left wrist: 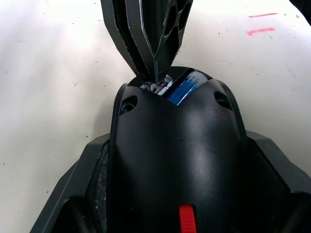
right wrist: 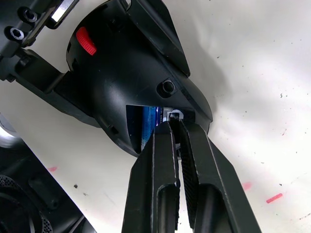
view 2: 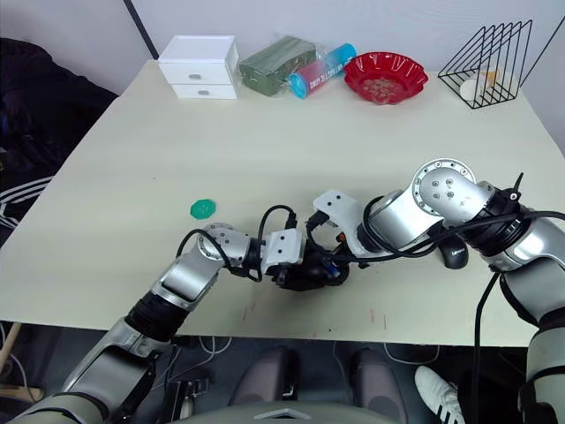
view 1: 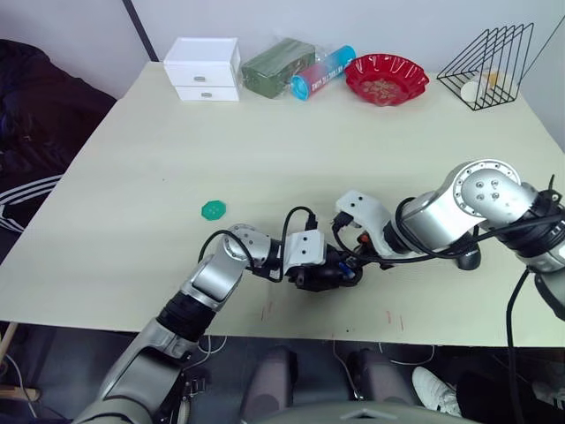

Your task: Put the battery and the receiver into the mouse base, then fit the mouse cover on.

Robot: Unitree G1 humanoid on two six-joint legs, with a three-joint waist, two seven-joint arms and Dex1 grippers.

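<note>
Table (view 1: pixel 291 177): one pale top (faint red marks near its near edge); grey wall behind.
Far edge, left to right: one white drawer box (view 1: pixel 205 69), one green pack (view 1: pixel 277 66), one blue tube (view 1: pixel 322 71), one red bowl (view 1: pixel 386 78), one wire rack (view 1: pixel 491 64).
Green disc (view 1: pixel 213 209): one, left of centre.
Left gripper (view 1: pixel 320 272): arm reaching in from near left, fingers clamped on the base (left wrist: pixel 175 155).
Battery (left wrist: pixel 183 90): one, blue, lying inside the base.
Right gripper (right wrist: pixel 176 127): arm bent in from the right, fingers nearly together, tips in the base's compartment beside the battery; whether they pinch something I cannot tell.
Cover (view 2: pixel 455 253): one, right, behind the right arm.
</note>
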